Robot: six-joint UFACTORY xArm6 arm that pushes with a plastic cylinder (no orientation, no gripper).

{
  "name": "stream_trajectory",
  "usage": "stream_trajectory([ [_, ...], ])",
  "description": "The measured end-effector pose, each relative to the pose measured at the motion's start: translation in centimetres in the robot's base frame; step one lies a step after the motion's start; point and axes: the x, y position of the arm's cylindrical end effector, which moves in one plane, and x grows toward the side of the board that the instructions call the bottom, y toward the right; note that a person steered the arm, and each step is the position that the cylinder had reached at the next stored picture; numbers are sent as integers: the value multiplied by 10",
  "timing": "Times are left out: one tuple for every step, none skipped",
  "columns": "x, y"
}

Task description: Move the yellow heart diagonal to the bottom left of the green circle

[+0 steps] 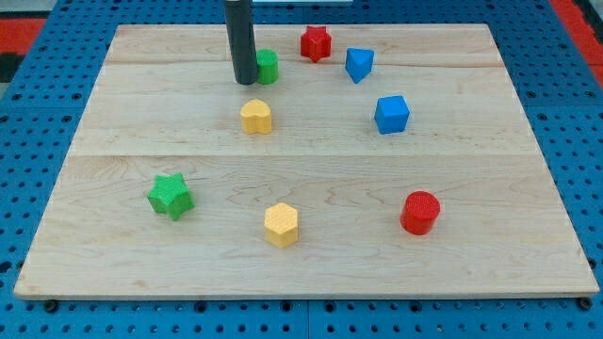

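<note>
The yellow heart (255, 117) lies on the wooden board (301, 273), just below the green circle (268, 66), which stands near the view's top. My tip (245, 81) is at the left side of the green circle, touching or nearly touching it and partly hiding it. The tip is above and slightly left of the yellow heart, with a small gap between them.
A red star (316, 43) and a blue triangular block (358, 64) sit to the right of the green circle. A blue cube (391, 114) is at the right. A green star (171, 196), a yellow hexagon (281, 224) and a red cylinder (420, 212) lie lower down.
</note>
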Motion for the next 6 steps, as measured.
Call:
stream_trajectory([
  [25,34],
  [69,69],
  [89,74],
  [86,35],
  [68,7],
  [62,-8],
])
